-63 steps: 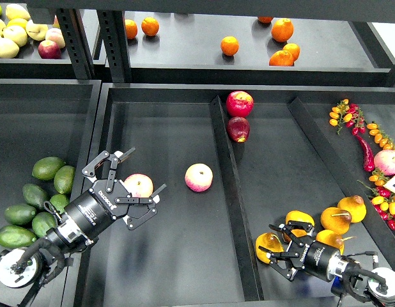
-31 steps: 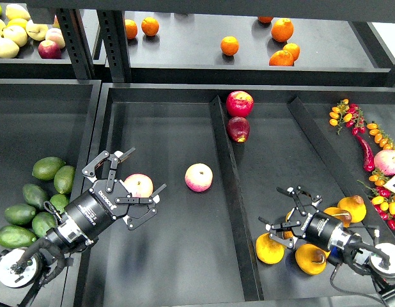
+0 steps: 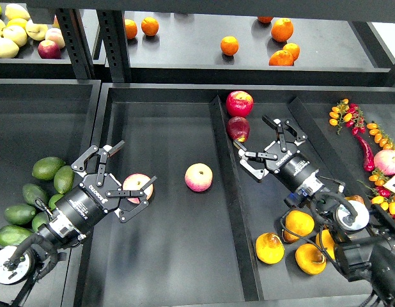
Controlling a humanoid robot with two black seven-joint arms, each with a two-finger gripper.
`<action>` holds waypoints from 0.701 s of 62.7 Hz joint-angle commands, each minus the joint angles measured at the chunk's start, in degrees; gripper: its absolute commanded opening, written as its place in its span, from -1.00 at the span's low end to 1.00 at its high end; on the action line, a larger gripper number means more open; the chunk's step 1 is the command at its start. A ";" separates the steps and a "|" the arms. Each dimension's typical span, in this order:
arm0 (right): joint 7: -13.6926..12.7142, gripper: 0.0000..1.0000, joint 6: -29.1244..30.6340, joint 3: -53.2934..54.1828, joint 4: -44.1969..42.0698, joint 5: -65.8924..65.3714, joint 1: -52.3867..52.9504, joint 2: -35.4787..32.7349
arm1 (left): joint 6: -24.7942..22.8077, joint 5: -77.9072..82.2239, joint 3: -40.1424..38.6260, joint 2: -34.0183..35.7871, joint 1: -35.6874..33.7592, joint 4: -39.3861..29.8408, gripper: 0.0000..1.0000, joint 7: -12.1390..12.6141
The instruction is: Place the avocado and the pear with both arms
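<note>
Both jaws spread wide, gripping no fruit.

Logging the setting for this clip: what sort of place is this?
Probably a mock grocery produce display: black divided bins hold sorted fruit, with avocados at the left, pears at the right, and oranges on a dark metal shelf behind.

Apple (image 3: pixel 137 186) prob. part-hidden behind left gripper (image 3: pixel 118 181)
</note>
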 commanded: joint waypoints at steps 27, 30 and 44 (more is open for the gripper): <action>0.00 0.99 -4.19 2.32 14.35 0.17 -14.49 0.03 | 0.00 -6.31 -2.89 0.00 6.79 0.15 0.99 0.00; 0.00 0.99 -5.61 2.14 16.38 0.17 -15.73 0.03 | 0.00 -6.39 -2.89 0.00 7.40 -0.11 0.99 0.00; 0.00 0.99 -6.84 -0.67 24.29 -0.27 -20.91 0.03 | 0.00 -6.48 -3.06 0.00 9.95 -0.73 0.99 0.00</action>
